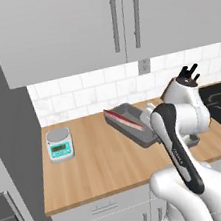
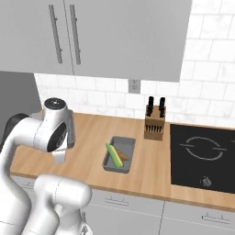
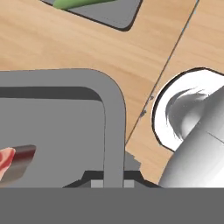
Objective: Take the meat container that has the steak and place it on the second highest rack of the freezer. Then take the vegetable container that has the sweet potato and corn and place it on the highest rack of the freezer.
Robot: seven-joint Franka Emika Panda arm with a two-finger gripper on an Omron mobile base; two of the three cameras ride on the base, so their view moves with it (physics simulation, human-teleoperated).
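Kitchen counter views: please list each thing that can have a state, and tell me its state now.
meat container: lifted and tilted above the counter, holds the steak
end effector: shut on the meat container's rim
vegetable container: resting flat on the counter, holds the corn
upper cabinets: doors closed
cooktop: no pot on it

Even, bright, diffuse rendered light; no single source shows. Wall cabinets (image 1: 118, 20) cast no shade band on the tiles (image 1: 89, 93) just beneath. Counter (image 1: 100, 159) evenly lit, wood grain soft. Meat tray (image 1: 130, 124) drops only a faint shadow. Hob (image 2: 204, 158) matte black, no glare. Arm (image 1: 181, 142) shows mild gloss on its white shell. Hand view: tray rim (image 3: 111, 127) close, edges slightly soft; dark shadow inside its far wall. All frames low in resolution, slightly blurred.
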